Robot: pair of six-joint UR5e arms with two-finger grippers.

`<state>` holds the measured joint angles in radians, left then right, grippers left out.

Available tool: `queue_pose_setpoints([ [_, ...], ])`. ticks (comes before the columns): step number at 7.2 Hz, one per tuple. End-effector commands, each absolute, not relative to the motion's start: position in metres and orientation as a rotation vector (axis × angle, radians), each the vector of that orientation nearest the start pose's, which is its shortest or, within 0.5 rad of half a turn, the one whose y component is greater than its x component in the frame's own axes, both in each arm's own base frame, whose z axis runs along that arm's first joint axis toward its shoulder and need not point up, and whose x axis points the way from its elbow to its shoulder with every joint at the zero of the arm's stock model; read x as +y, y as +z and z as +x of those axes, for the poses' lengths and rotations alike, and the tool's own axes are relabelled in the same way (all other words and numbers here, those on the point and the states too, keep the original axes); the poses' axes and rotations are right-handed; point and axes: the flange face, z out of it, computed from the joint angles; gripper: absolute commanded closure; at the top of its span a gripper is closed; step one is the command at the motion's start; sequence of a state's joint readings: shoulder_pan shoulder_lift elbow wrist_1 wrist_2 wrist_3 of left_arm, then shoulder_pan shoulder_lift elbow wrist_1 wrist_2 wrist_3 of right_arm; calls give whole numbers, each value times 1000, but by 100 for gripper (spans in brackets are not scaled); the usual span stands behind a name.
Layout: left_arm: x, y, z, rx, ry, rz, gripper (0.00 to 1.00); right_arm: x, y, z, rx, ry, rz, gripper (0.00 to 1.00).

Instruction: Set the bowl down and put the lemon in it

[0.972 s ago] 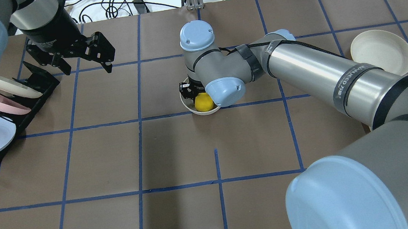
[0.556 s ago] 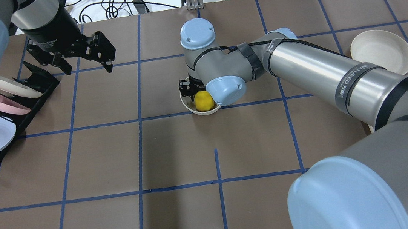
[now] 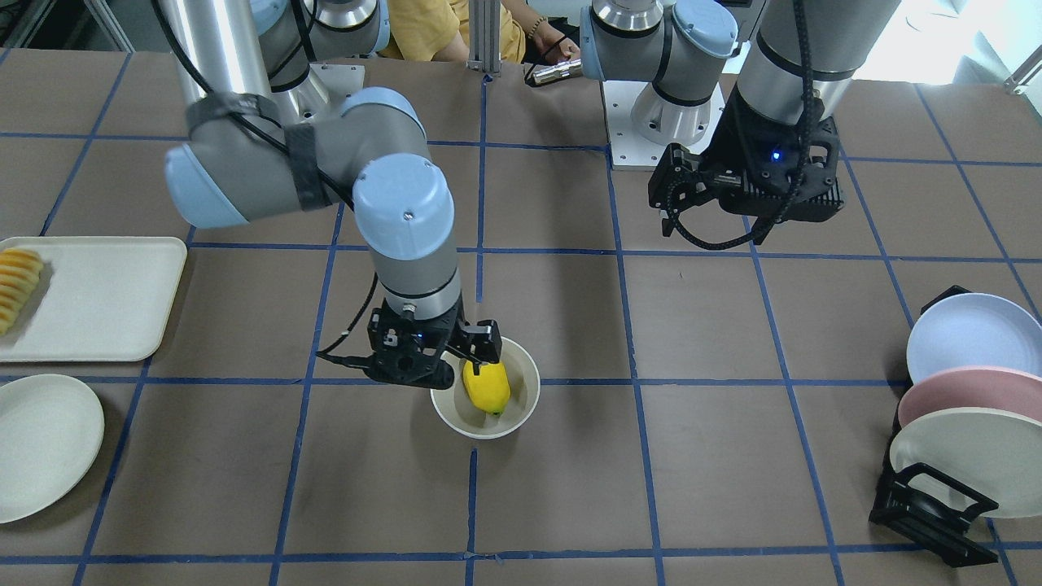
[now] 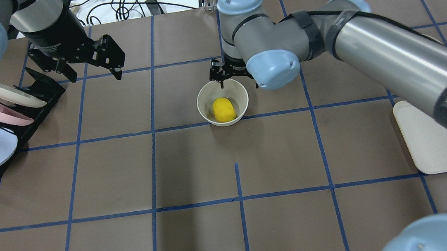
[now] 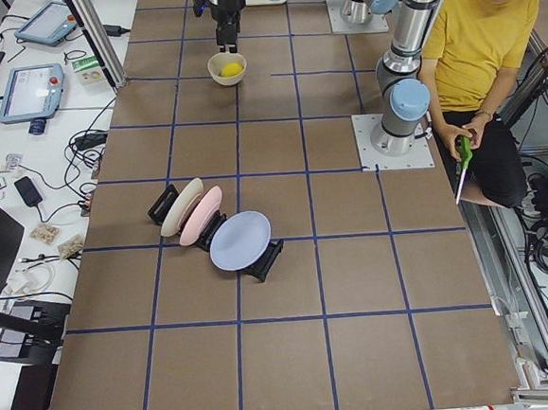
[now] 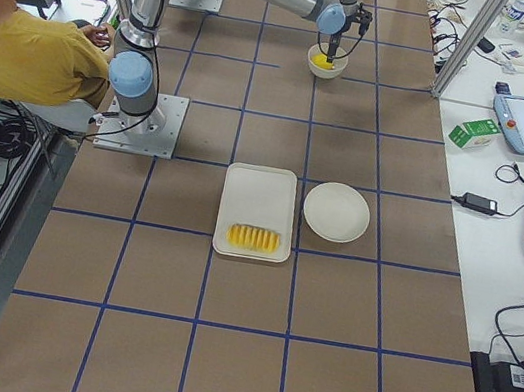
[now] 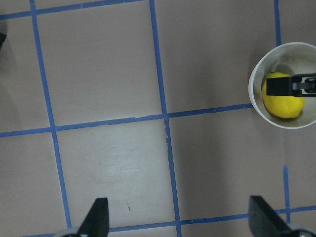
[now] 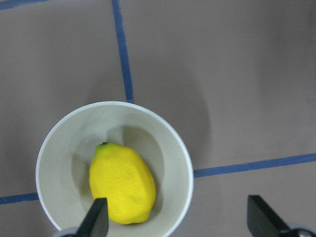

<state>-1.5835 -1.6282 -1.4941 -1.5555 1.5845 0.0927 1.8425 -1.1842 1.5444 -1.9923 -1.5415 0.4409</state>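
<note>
The off-white bowl (image 4: 204, 98) stands upright near the table's middle, and the yellow lemon (image 4: 223, 109) lies loose inside it. Both also show in the right wrist view, the bowl (image 8: 59, 143) with the lemon (image 8: 122, 183) in it, and in the front view, bowl (image 3: 521, 407) and lemon (image 3: 486, 387). My right gripper (image 4: 223, 75) is open and empty, hanging just above the bowl's far rim; it also shows in the right wrist view (image 8: 177, 210). My left gripper (image 4: 95, 72) is open and empty, high over the table's left side by the plate rack.
A black rack (image 4: 40, 99) with three plates stands at the left edge. A white tray (image 3: 106, 301) with a ridged, golden bread roll and a flat off-white plate (image 3: 41, 443) lie on my right side. Brown mat with blue tape lines around the bowl.
My right gripper has let go of the lemon, risen out of the bowl and moved toward the far side. The lemon stays in the bowl. The left arm has not moved.
</note>
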Motion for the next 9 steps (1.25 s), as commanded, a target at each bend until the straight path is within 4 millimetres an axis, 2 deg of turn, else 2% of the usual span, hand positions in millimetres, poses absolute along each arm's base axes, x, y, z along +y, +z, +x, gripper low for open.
queue_pose_setpoints([
  [1,-517,501,-141,3121,-59,170,0,-548,392,229,3113,41,217,0],
  [2,-516,504,-141,3120,-64,167,0,-531,425,204,3133,30,193,0],
  [3,-517,504,-138,3121,-66,160,0,-515,447,182,3136,43,200,0],
  [4,-517,504,-138,3123,-69,160,0,-507,457,158,3138,106,67,0],
  [5,-517,505,-138,3123,-71,160,0,-505,462,136,3136,132,68,0],
  [6,-517,505,-137,3121,-71,158,0,-506,472,123,3134,101,108,0],
  [7,-516,507,-137,3121,-76,158,0,-497,484,126,3131,63,111,0],
  [9,-516,507,-138,3122,-76,158,0,-492,483,125,3121,94,125,0],
])
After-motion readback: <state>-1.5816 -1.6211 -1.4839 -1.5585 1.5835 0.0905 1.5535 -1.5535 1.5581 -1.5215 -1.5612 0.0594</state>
